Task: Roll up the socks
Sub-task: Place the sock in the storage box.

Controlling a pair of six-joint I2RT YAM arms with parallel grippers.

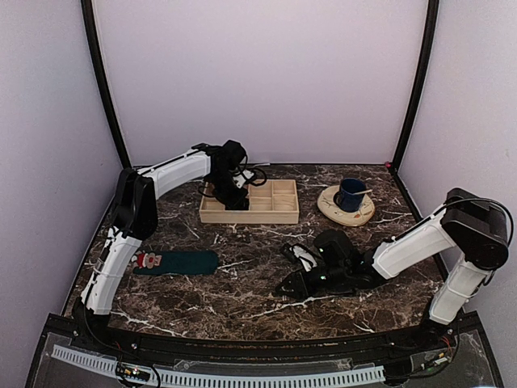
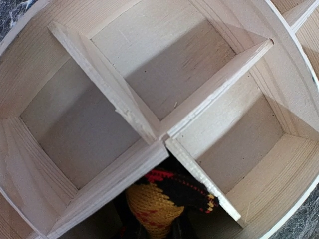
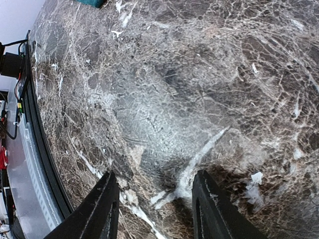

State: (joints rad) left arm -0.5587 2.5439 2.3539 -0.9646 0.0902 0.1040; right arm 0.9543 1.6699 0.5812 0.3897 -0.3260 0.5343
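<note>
The dark teal sock [image 1: 174, 262] with the Santa figure lies flat on the marble table, near the left arm's base; its edge shows at the top of the right wrist view [image 3: 92, 2]. The black argyle sock [image 2: 189, 186], bunched up with red and yellow showing, hangs between the jaws of my left gripper [image 2: 152, 226]. That gripper [image 1: 230, 198] reaches down into the left end of the wooden tray [image 1: 275, 214], and the sock sits in one of its compartments. My right gripper [image 3: 154, 199] stands open low over bare marble [image 1: 284, 287] with nothing between its fingers [image 3: 102, 209].
The tray's thin dividers [image 2: 119, 99] form several square compartments around the sock. A blue mug [image 1: 351, 194] stands on a round wooden plate [image 1: 339, 212] at the back right. The table's front edge with a cable rail [image 3: 30, 149] runs close to the right gripper.
</note>
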